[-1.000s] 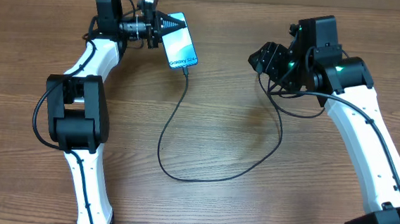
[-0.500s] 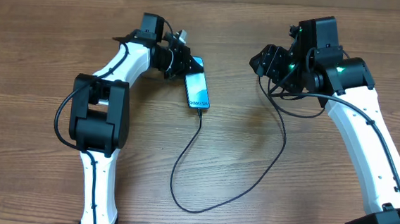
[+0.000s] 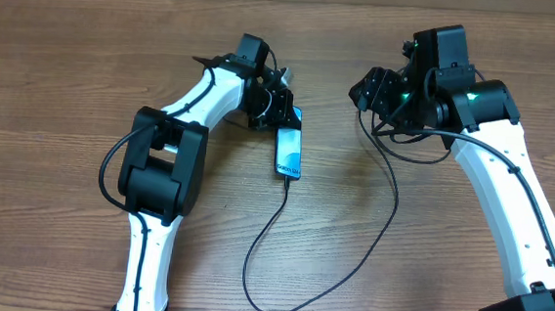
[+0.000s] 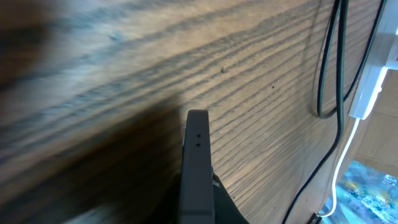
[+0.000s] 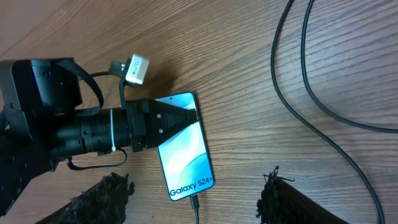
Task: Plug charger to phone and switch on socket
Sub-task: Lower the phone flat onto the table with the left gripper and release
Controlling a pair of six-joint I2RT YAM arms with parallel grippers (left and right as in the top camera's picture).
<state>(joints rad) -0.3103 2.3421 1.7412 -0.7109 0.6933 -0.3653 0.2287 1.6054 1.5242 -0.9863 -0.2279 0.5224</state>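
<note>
My left gripper (image 3: 281,118) is shut on the far short end of the phone (image 3: 288,154), which has a light blue screen and lies near the table's middle. The left wrist view shows the phone's dark edge (image 4: 196,162) between the jaws. The right wrist view shows the phone (image 5: 184,149) with the charger's connector (image 5: 194,202) in its near end. The black charger cable (image 3: 283,220) loops toward the front and back up under my right gripper (image 3: 375,89). That gripper (image 5: 196,183) is open and empty above the table. The socket is hidden in the overhead view.
A white block with a thin white cord (image 4: 368,93) shows at the right edge of the left wrist view, beside two black cable runs (image 4: 329,74); I cannot tell what it is. The wooden table's (image 3: 57,91) far edge runs along the top.
My left arm has carried the phone from the far left toward the table's middle and nearer the front, dragging the cable's loop with it. The right arm has barely moved.
</note>
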